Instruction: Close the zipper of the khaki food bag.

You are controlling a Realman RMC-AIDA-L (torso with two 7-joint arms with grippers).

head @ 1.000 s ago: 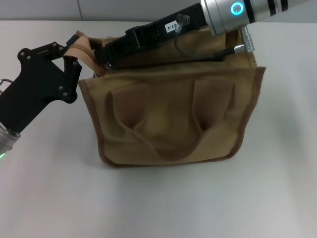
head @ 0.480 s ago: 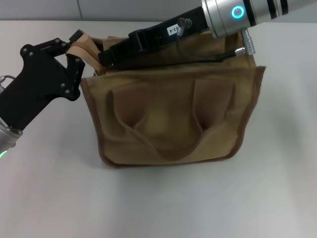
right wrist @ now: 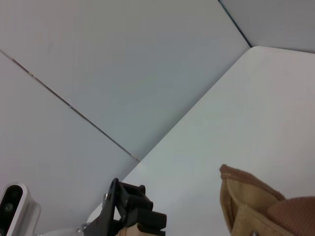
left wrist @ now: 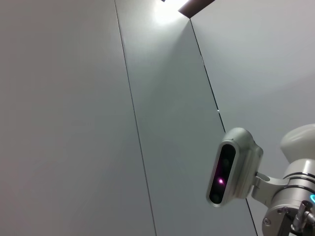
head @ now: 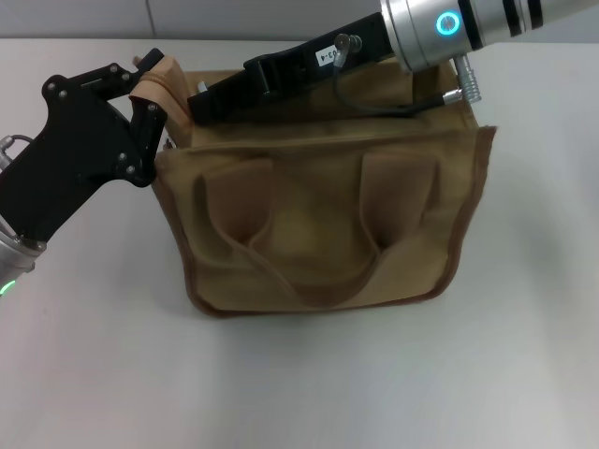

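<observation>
Head view shows the khaki food bag (head: 318,224) standing mid-counter (head: 309,383), its handles facing the camera. The left gripper (head: 154,98) sits at the bag's ten o'clock corner, its jaws clamped on the tan fabric tail (head: 161,79) of the zipper (head: 187,131). Holding that tail taut probably anchors the track so the slider can run without the canvas bunching. The right gripper (head: 201,105) reaches in from one o'clock, lying low across the bag's top toward the same corner. Whether its jaws are apart or together cannot be told, and the slider itself is hidden under the arm. The two grippers are just beside each other, so room at that corner is tight. Bare counter lies toward three o'clock, six o'clock and nine o'clock, well away from any edge.
</observation>
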